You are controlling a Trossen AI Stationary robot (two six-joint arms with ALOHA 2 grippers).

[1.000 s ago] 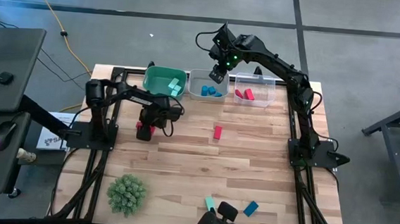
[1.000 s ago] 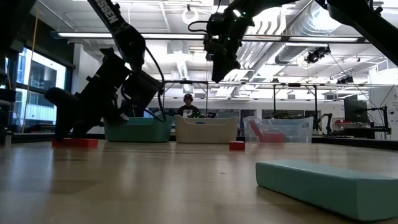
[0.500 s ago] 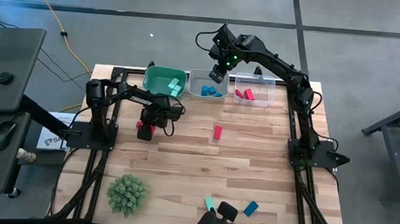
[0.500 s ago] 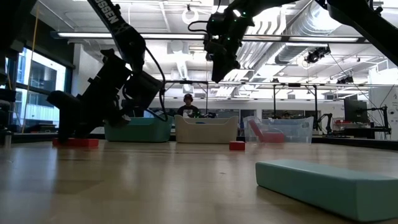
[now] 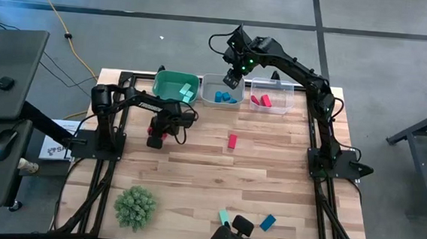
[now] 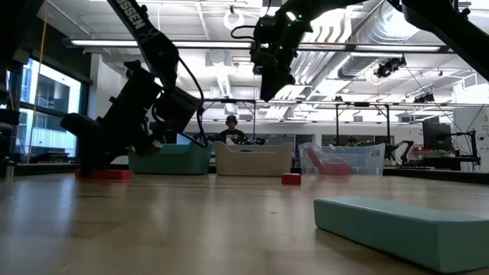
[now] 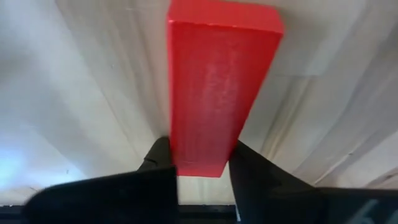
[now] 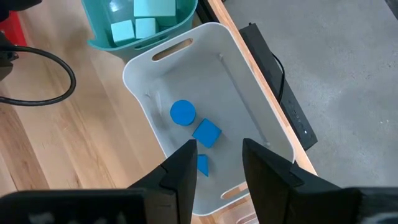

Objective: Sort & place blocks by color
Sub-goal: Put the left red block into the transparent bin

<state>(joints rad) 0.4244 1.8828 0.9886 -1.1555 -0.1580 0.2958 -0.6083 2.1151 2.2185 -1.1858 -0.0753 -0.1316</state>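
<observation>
Your left gripper (image 7: 199, 165) has just drawn its fingers in around the red bar (image 7: 217, 87) on the left side of the table (image 5: 269, 184); a moment ago they stood wide apart over it, and now in the left wrist view both fingers press the bar's near end, so you have a grip, though the bar is still down on the wood and not lifted; that puts you at the start of a carry to the clear bin (image 5: 270, 95) that holds the red pieces, at the far edge on the right.

Your right gripper (image 8: 214, 165) has not moved; it hangs above the white bin (image 8: 140, 68) with the blue blocks (image 8: 198, 127) under it, fingers parted and nothing between them.

The teal bin (image 5: 174, 85) is just behind your left arm, near enough to clip on the rise; the three bins stand in a row along the far edge, and the right arm hangs over the middle one, so your path to the red bin passes close by it; the open middle of the table holds only a second red block (image 5: 232, 141); the green spiky ball (image 5: 135, 206), a teal bar (image 5: 224, 217) and a blue block (image 5: 267, 222) lie well apart at the near edge.
</observation>
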